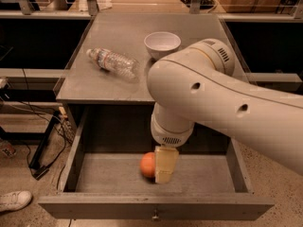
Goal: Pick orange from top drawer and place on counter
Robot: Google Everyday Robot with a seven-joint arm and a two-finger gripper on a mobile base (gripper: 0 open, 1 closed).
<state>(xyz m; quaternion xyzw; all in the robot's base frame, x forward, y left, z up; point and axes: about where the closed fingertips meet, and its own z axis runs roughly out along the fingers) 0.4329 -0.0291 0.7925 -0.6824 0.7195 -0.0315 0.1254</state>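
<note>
The orange point(146, 165) lies on the floor of the open top drawer point(99, 206), near its middle. The drawer's knob point(155, 216) shows at the bottom edge of the view. My gripper point(164, 166) hangs down into the drawer from the large white arm point(222, 103). It stands right against the orange's right side and hides part of it. The counter point(118, 32) is the grey top above the drawer.
A white bowl point(162, 43) stands on the counter near the middle. A plastic bottle point(112, 63) lies on its side at the counter's left. Cables and a stand foot point(40, 160) are on the floor at the left, with a white shoe point(14, 200) nearby.
</note>
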